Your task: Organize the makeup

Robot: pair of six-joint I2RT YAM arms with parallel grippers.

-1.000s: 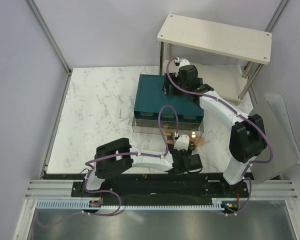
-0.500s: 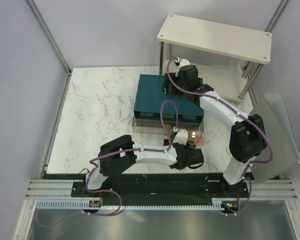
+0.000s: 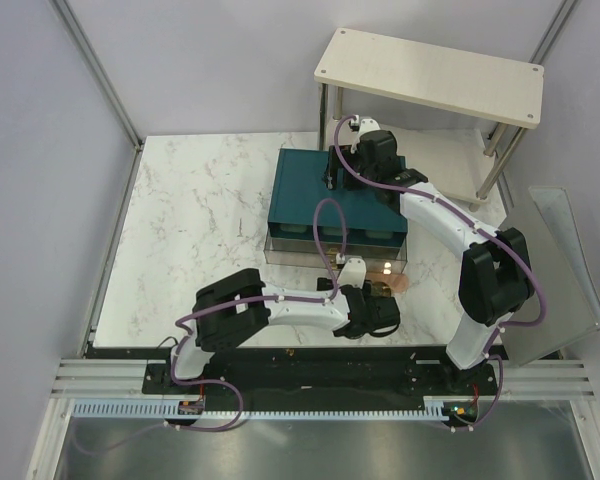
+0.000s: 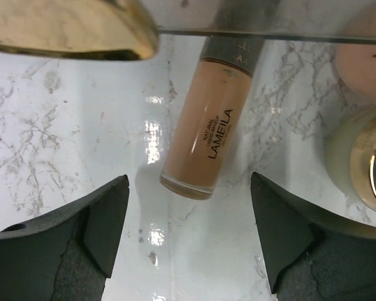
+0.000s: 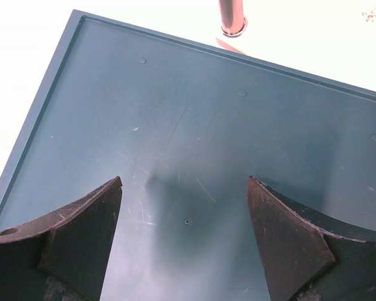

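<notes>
In the left wrist view the peach-tan tube (image 4: 208, 128) lies on the marble, its dark cap (image 4: 241, 37) under the edge of the clear drawer. My left gripper (image 4: 188, 210) is open and empty just short of the tube's base. A gold-rimmed compact (image 4: 363, 164) and a peach-pink pad (image 4: 367, 53) sit at the right. In the top view my left gripper (image 3: 372, 293) is in front of the drawer, with a pad (image 3: 401, 284) beside it. My right gripper (image 5: 185, 207) is open over the teal box top (image 5: 200, 125). The mint-green tube is out of view.
The teal box (image 3: 320, 195) stands mid-table with a clear drawer (image 3: 290, 255) pulled out in front. Its gold handle (image 4: 69, 28) shows at upper left. A pale shelf (image 3: 430, 75) on metal legs (image 5: 232, 15) stands at the back right.
My left gripper has moved a little away from the near edge toward the clear drawer. The right arm has not moved.
</notes>
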